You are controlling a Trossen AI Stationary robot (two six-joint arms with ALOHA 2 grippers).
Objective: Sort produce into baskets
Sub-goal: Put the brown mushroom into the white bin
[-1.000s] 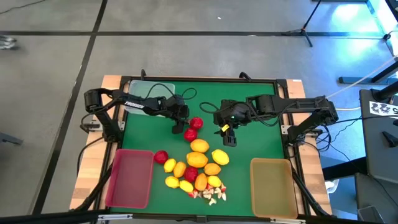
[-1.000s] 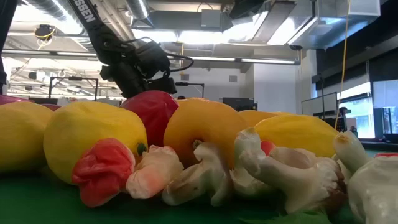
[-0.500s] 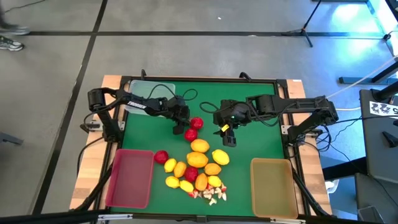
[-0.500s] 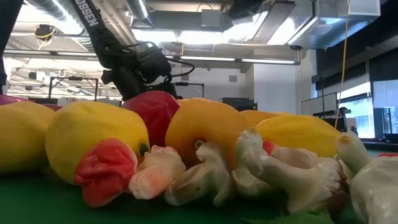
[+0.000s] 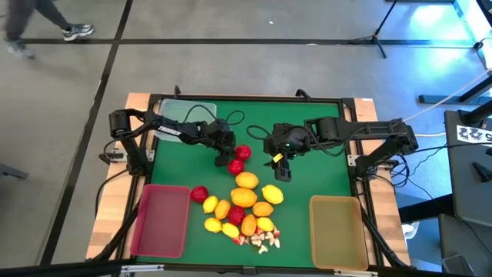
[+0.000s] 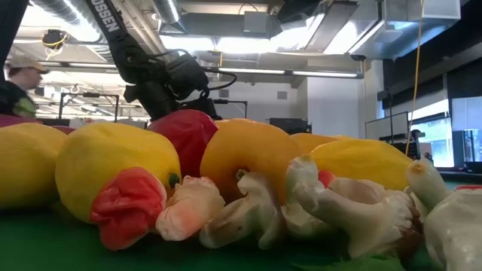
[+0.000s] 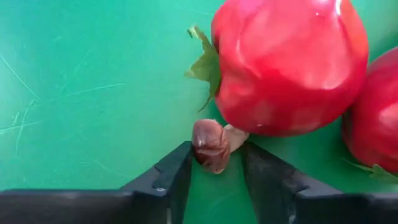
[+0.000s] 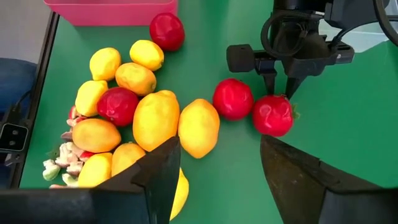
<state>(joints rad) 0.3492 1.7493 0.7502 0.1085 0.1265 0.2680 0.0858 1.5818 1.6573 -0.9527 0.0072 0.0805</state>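
A: Where is the left tool [image 5: 228, 158]?

B: Low over the green counter [image 5: 323, 138], a little toward its far-left corner, right against a red fruit [image 7: 286, 62]. In the left wrist view its two dark fingers [image 7: 171, 177] sit on either side of a small brownish stub [image 7: 210, 144] at that fruit's base.

A: Clamped on it?

B: The fingers are close around the stub with only a narrow gap, and one appears to touch it, but I cannot tell whether they are truly pinching it.

A: And the right tool [image 8: 217, 171]?

B: Raised near the counter's middle, fingers apart, nothing between them.

A: Where is the rest of the produce?

B: A second red fruit [image 5: 236, 166] lies just beside the first. Nearer the front edge is a heap of yellow and orange ovals [image 5: 246, 198] with more red fruits among them, and tiny white-and-red bits [image 5: 261, 243] closest to the front edge.

A: The baskets?

B: The pinkish-red tray [image 5: 161, 219] sits at the front-left corner, the tan-yellow tray [image 5: 337, 231] at the front-right corner, and the clear tray [image 5: 178, 113] at the far-left corner. No produce shows in any of them.

A: Anyone about?

B: A person [image 6: 16, 86] passes in the room behind.
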